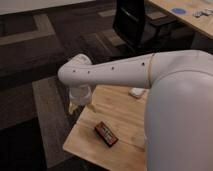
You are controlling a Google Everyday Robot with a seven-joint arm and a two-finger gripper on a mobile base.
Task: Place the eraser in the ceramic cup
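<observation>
Barely begun: the eraser lies ungrasped on the worktop at lower centre, the hand wide and empty up-left of it (cup unseen).

Claw at table corner; bare wood btwn it & eraser; arm spans above.

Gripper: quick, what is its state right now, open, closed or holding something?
Gripper, by the table edge: open; eraser lies apart on the table.
</observation>
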